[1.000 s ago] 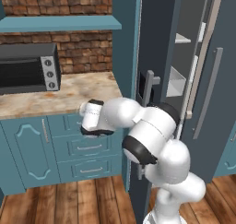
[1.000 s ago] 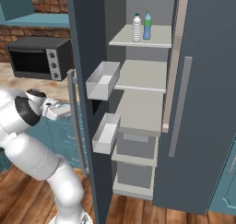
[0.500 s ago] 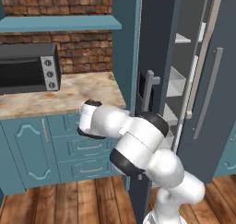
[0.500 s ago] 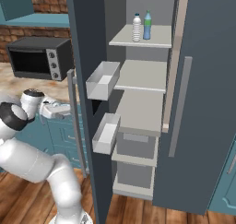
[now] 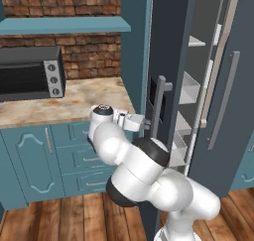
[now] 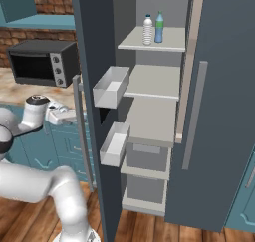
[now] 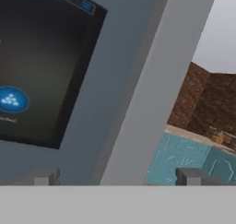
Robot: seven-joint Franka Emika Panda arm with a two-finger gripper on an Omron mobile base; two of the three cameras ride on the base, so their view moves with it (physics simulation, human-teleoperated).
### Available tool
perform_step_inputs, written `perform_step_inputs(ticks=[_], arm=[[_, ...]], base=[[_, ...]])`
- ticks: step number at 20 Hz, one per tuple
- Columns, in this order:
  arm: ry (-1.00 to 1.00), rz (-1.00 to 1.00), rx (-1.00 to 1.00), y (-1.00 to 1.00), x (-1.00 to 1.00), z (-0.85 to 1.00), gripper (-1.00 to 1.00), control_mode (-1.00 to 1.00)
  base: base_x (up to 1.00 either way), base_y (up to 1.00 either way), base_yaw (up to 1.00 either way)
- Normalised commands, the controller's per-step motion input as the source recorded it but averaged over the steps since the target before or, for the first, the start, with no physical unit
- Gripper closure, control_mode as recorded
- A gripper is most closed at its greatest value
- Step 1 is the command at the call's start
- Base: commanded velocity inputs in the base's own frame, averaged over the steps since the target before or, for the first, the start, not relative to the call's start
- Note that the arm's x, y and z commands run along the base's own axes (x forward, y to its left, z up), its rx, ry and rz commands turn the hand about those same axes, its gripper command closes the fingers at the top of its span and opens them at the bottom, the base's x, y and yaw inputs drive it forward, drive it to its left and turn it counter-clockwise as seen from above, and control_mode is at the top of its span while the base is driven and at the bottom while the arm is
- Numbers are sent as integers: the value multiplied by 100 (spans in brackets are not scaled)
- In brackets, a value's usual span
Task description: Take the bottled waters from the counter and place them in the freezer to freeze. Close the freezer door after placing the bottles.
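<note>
Both bottled waters stand upright on the freezer's (image 6: 155,82) top shelf: the clear-whitish one (image 6: 148,30) on the left, the blue one (image 6: 159,27) beside it. The freezer door (image 5: 171,46) (image 6: 92,37) stands open, with pale bins (image 6: 112,86) on its inner face. My gripper (image 5: 145,123) (image 6: 71,117) (image 7: 117,177) is open at the door's outer face. In the hand view the long grey handle (image 7: 152,94) (image 5: 161,106) runs between my spread fingertips (image 7: 46,176), beside the black control panel (image 7: 41,66). The counter (image 5: 74,98) lies to the left of the door.
A black toaster oven (image 5: 30,74) (image 6: 47,61) sits on the counter against the brick wall. Teal drawers (image 5: 74,155) are under the counter. The appliance's second slate-blue door (image 6: 219,111) with its own grey handle (image 5: 225,101) is to the right.
The arm's elbow has swung left and down, while the open gripper has stayed close by the freezer door's handle. Bottles and door have not moved.
</note>
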Motion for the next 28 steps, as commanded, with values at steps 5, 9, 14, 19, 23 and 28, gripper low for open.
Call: perform_step_inputs(ticks=[5, 9, 14, 19, 23, 28], arm=[[-2, 0, 3, -48, -30, 30, -100, -100], [0, 5, 13, -71, -8, 41, -100, -100], [0, 14, 21, -90, -32, 37, -100, -100], [2, 15, 38, -88, -9, 23, -100, -100], [3, 12, 35, -56, 2, 8, -100, -100], [-1, 20, 26, -41, 27, 1, -100, -100]], base=[[0, 0, 0], [0, 0, 0], [0, 0, 0], [0, 0, 0], [0, 0, 0], [0, 0, 0]])
